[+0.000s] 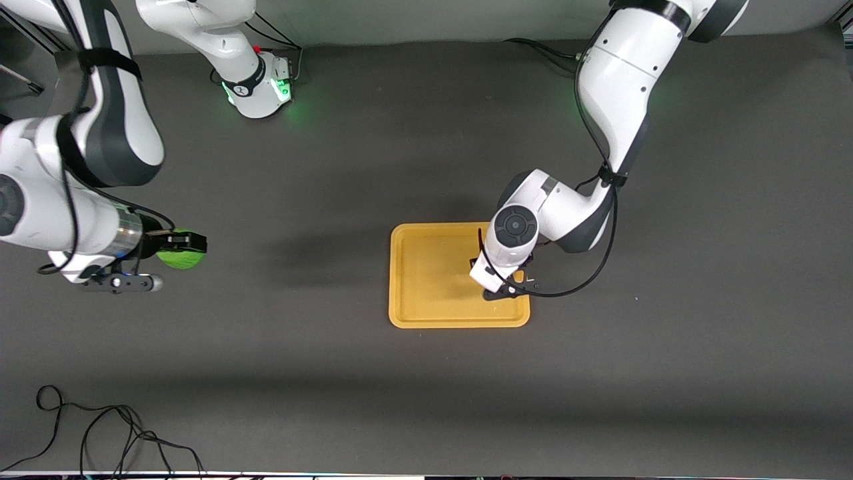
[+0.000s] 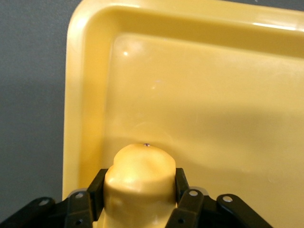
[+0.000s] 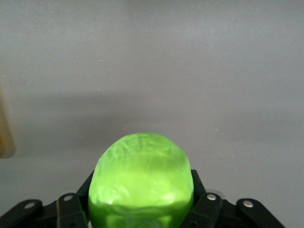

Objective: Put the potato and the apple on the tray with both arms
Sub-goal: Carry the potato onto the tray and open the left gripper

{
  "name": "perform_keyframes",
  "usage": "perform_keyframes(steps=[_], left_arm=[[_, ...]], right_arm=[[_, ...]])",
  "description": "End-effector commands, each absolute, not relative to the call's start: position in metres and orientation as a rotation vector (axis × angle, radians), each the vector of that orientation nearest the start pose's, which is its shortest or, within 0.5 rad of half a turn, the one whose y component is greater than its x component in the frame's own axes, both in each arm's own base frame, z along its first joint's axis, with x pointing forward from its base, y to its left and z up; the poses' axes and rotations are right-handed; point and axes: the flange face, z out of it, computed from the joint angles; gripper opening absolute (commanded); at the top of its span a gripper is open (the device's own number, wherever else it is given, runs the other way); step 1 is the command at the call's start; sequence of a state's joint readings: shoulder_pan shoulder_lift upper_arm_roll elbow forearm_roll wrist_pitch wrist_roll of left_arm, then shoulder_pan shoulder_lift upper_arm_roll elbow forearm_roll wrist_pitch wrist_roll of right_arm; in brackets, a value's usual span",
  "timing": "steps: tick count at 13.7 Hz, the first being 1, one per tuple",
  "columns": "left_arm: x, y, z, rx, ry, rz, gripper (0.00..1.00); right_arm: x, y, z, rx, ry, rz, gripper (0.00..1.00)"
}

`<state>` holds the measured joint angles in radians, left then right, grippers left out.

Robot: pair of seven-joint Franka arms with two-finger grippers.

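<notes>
The orange-yellow tray lies mid-table. My left gripper is low over the tray's corner toward the left arm's end, shut on the yellow-tan potato. The wrist view shows the potato just above the tray floor; in the front view the wrist hides it. My right gripper is shut on the bright green apple and holds it over bare table toward the right arm's end, well apart from the tray. The apple fills the right wrist view between the black fingers.
The table is covered by a dark grey mat. Loose black cables lie at the table edge nearest the front camera, toward the right arm's end. The right arm's base stands at the table's edge under the robots.
</notes>
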<state>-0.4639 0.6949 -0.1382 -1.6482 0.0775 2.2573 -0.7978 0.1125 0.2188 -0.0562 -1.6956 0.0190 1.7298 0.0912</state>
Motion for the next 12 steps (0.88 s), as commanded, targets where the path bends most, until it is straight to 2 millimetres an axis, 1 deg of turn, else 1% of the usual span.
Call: perform_keyframes(steps=[1,2,3,4,5,6,7,8,9,10,11,12], left_arm=[[0.572,-0.376,0.212,-3.091,-0.276,0.078,1.0],[0.574,-0.374,0.216,-3.09,-0.276,0.07,1.0],[0.576,-0.37,0.232,-3.091,-0.284,0.056,1.0],[0.585,-0.357,0.257,-3.097,-0.297,0.026,1.0],[0.592,-0.341,0.284,-3.083,-0.272,0.008,1.0],[0.606,-0.311,0.311,-3.081,-0.237,-0.013,1.0],[0.616,-0.281,0.342,-3.084,-0.201,-0.031,1.0],[0.622,-0.247,0.374,-3.08,-0.171,-0.022,1.0],[0.622,-0.215,0.408,-3.073,-0.122,-0.023,1.0],[0.62,-0.18,0.441,-3.072,-0.055,-0.027,1.0],[0.616,-0.145,0.474,-3.084,-0.04,-0.034,1.0],[0.611,-0.112,0.5,-3.115,-0.054,-0.034,1.0]], right_arm=[[0.619,0.046,0.456,-3.117,0.073,0.287,0.16],[0.622,0.046,0.449,-3.113,0.075,0.292,0.16],[0.623,0.055,0.451,-3.083,0.07,0.277,0.16],[0.625,0.067,0.458,-3.041,0.071,0.258,0.16],[0.626,0.078,0.459,-3.015,0.1,0.259,0.16],[0.624,0.1,0.458,-3.003,0.099,0.268,0.16],[0.619,0.134,0.456,-2.99,0.111,0.269,0.16],[0.615,0.171,0.457,-2.985,0.15,0.244,0.16],[0.612,0.198,0.454,-2.969,0.208,0.225,0.14],[0.611,0.23,0.45,-2.943,0.267,0.201,0.13],[0.614,0.258,0.439,-2.909,0.324,0.18,0.13],[0.614,0.291,0.421,-2.894,0.352,0.156,0.13]])
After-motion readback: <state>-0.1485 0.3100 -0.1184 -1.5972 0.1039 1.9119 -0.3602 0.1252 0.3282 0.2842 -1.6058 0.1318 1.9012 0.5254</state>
